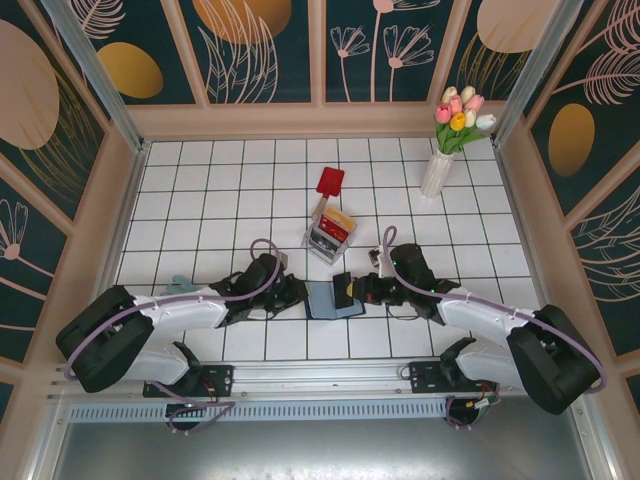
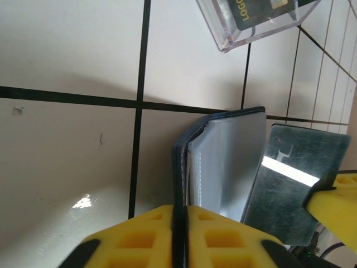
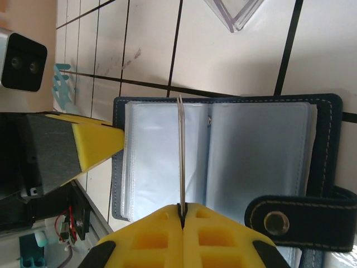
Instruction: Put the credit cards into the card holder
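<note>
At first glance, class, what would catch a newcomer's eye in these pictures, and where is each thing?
Front and centre, both arms meet at the open navy card holder. The left gripper pinches its cover, and the right gripper holds a dark card on edge over the pockets. Just behind stands a clear box of cards, and a vase of tulips brightens the far right corner.

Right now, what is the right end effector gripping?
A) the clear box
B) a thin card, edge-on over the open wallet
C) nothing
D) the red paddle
B: the right end effector is shut on a thin card standing edge-on over the open wallet.
</note>
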You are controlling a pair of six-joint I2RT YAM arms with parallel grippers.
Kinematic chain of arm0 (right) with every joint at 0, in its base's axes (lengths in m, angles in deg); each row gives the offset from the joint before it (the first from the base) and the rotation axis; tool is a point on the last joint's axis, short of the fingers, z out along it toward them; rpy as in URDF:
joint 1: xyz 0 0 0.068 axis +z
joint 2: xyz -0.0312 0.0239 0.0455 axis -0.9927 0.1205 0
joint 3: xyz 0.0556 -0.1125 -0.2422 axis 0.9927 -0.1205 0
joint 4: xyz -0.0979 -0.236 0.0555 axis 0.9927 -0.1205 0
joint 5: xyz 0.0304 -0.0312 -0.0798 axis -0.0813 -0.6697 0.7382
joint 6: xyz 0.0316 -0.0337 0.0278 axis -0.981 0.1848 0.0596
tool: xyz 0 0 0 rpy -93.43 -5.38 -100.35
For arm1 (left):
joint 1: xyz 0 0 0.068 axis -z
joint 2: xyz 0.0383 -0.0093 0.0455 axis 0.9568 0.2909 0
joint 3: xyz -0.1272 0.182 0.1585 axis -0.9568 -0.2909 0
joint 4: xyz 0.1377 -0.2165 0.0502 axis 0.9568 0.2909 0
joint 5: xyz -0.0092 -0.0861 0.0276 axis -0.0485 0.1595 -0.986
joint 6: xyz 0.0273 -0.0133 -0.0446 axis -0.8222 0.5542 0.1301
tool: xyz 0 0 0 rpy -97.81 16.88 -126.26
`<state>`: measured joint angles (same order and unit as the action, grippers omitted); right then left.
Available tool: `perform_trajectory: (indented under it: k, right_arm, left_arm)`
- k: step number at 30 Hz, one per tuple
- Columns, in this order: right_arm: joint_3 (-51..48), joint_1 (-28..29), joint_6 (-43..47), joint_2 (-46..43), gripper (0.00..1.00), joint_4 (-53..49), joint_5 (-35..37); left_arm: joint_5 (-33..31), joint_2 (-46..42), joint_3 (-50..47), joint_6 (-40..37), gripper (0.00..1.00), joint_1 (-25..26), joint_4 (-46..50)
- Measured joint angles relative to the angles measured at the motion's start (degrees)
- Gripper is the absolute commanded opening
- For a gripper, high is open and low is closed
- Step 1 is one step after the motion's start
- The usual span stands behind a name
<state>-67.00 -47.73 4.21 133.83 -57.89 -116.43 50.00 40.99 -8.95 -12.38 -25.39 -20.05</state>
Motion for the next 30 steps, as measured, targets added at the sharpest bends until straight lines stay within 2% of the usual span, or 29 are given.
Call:
perform_trajectory:
  k: [4,10,19,30]
  right_arm:
    - [-0.2,0.1,0.0,1.3,0.00,1.3,0.3]
    - [-1.8,0.3,0.2,1.9,0.00,2.1,2.2]
    - [-6.1,0.3,-2.4,3.7,0.00,10.6,0.8]
    - [-6.1,0.3,-4.3,4.7,0.00,13.6,-0.2]
  left_arm:
    - [-1.1,2.1,0.1,-1.1,0.06,0.0,-0.1]
    - [-2.3,4.2,0.6,-2.5,0.06,0.0,0.9]
    - [-3.0,5.5,1.2,-3.3,0.06,0.1,1.0]
    - [-3.7,6.8,2.2,-3.5,0.04,0.1,0.9]
